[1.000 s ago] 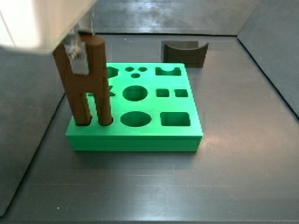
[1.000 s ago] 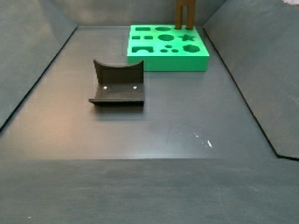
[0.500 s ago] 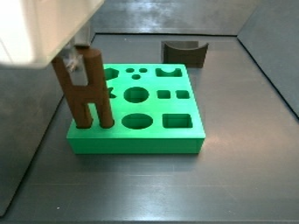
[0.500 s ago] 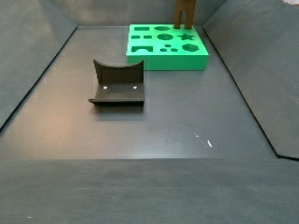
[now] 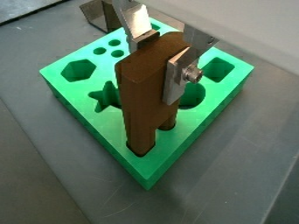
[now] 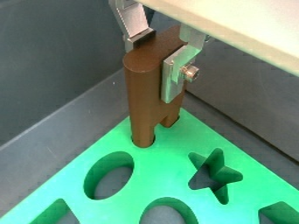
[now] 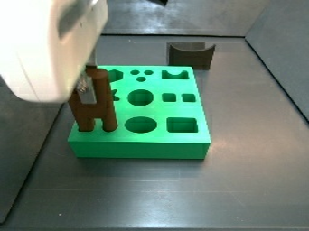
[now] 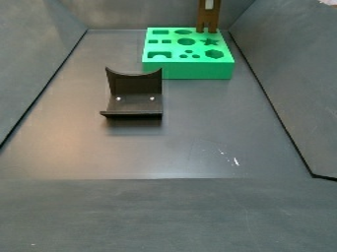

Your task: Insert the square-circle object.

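Fingers (image 5: 177, 73) of the gripper (image 5: 160, 54) pinch the square-circle object (image 5: 149, 96), now sunk lower into the green block (image 7: 182, 133) than a second ago, so insertion seems underway.

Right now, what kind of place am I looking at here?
Probably a robot test bench, not a home: a bare grey walled floor, a green block with shaped holes, and a pincer gripping a brown wooden bar standing in it.

A dull grey metal floor (image 8: 171, 148) lies between low grey walls (image 8: 39, 59), evenly lit.
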